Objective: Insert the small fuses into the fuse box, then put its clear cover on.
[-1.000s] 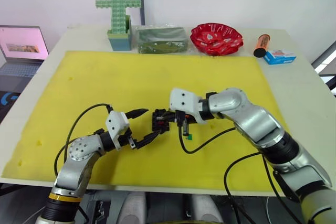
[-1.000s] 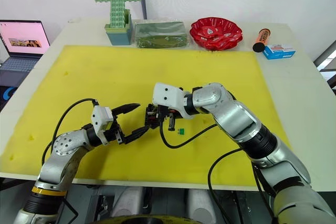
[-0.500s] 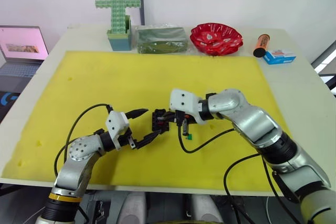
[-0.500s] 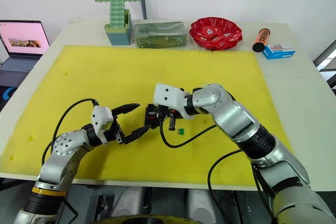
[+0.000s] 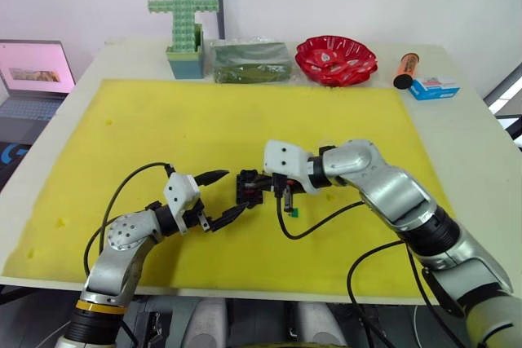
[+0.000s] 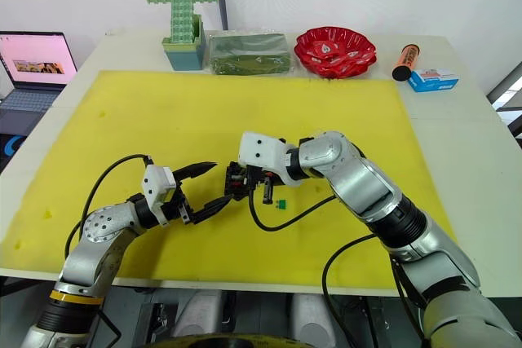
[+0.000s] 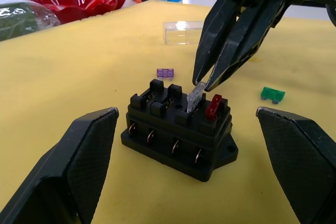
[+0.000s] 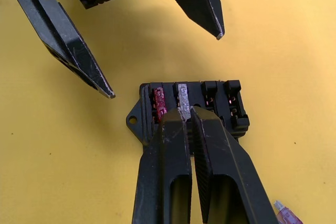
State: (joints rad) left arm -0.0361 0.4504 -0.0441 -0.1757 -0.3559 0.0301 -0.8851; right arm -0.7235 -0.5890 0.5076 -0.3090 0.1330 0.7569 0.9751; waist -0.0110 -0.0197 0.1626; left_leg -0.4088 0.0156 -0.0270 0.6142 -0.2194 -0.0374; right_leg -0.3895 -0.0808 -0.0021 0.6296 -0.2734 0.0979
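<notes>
Right end effector (image 7: 202,83) pinching grey-white fuse (image 7: 193,98) into fuse box (image 7: 178,132), mid-mat toward counter's near edge | left end effector (image 5: 222,196) wide open, empty | fuse tiny, stiff, slippery: grip top.

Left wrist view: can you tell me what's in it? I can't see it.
The right gripper pinches a grey-white fuse into the black fuse box, beside a red fuse. Purple fuse, green fuse and clear cover lie behind it.

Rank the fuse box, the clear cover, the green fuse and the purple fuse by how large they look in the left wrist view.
1. fuse box, by far the largest.
2. clear cover, though it lies farther from the camera, so its true size is unsure.
3. green fuse and purple fuse: both tiny and alike, not ranked.
</notes>
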